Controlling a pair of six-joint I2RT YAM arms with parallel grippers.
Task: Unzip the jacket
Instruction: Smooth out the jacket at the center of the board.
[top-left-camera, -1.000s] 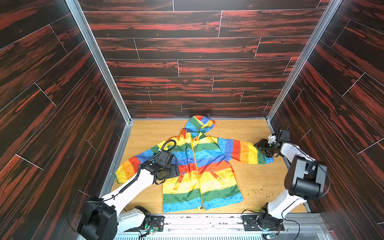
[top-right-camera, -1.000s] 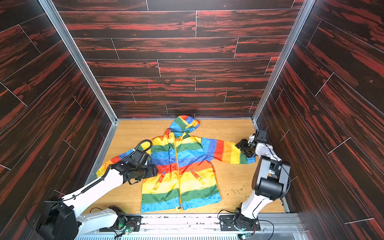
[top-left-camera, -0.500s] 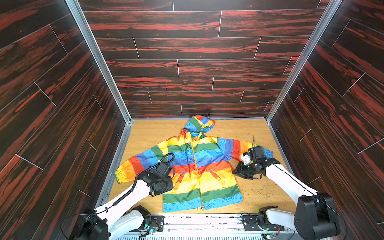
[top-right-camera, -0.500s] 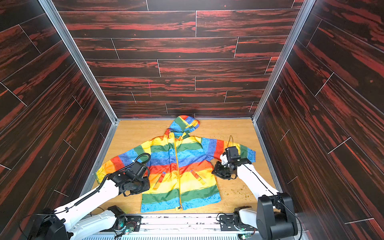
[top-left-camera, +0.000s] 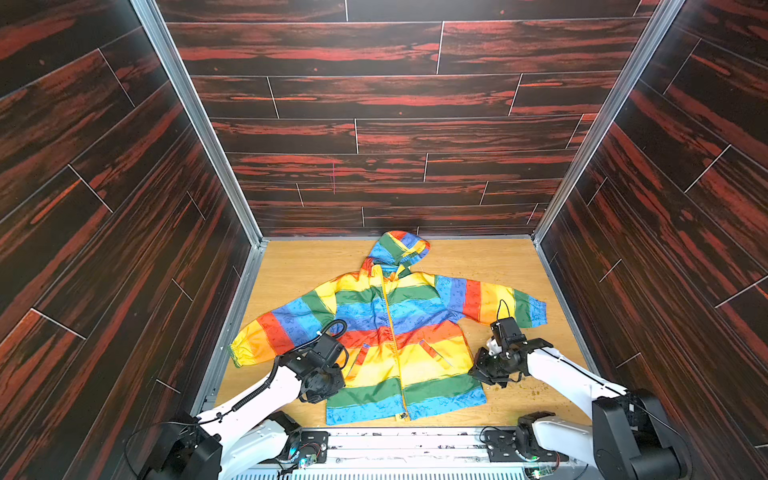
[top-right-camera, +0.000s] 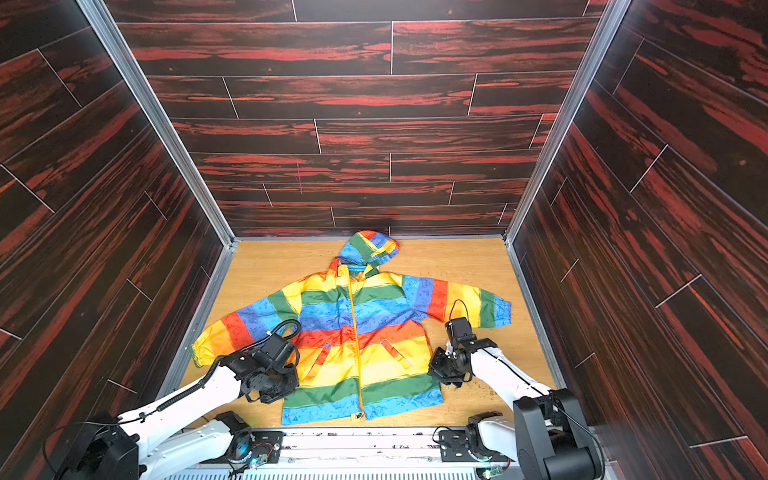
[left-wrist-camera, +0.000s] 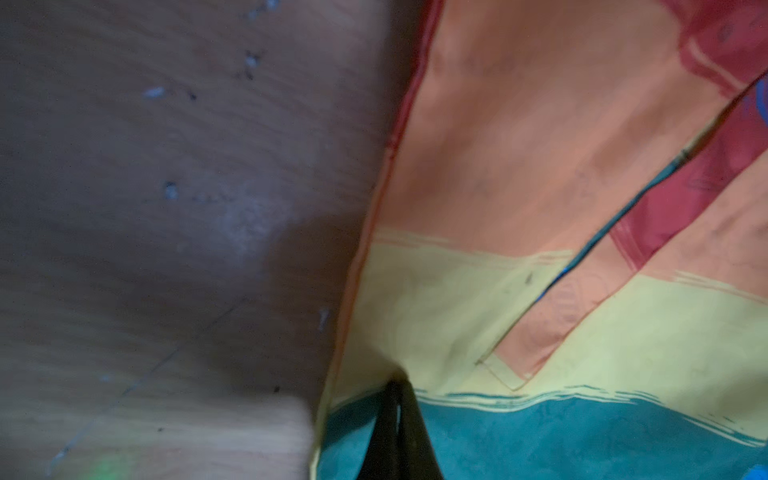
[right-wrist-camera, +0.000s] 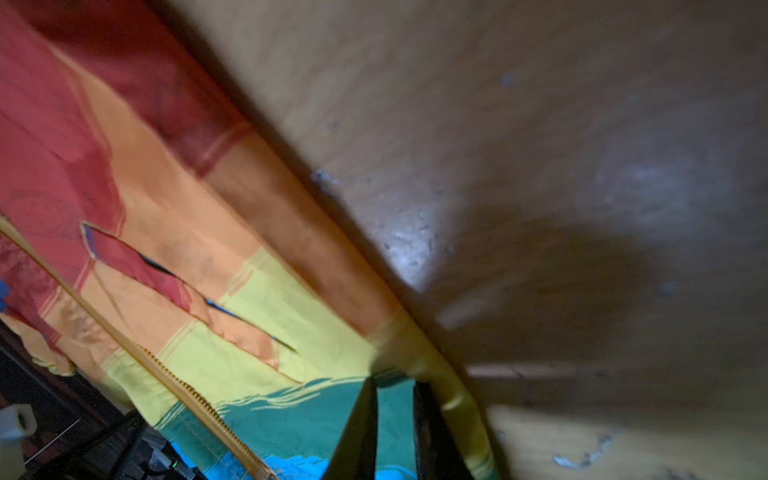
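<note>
The jacket (top-left-camera: 399, 332) is caught at one side edge. The left pincer (left-wrist-camera: 395, 388) has its fingers pressed together on the cloth where the yellow stripe meets the green one, and the yellow fabric puckers at their tips. The right pincer (right-wrist-camera: 395, 390) is still partly open at the opposite side edge at the same two stripes. A fold of green cloth sits between its narrowly parted fingers, and the yellow edge curls up against one of them.

The zipper (top-left-camera: 392, 345) runs down the middle of the front and looks closed along all of its visible length. From it, the left pincer sits well out to one side and the right pincer well out to the other, each beyond a slanted pocket (left-wrist-camera: 582, 291). Past the zipper's top end the hood (top-left-camera: 397, 249) points at the back wall, and a sleeve spreads out on either side of the zipper. The whole garment lies flat, front up, on the wooden counter (top-left-camera: 311, 270).
</note>
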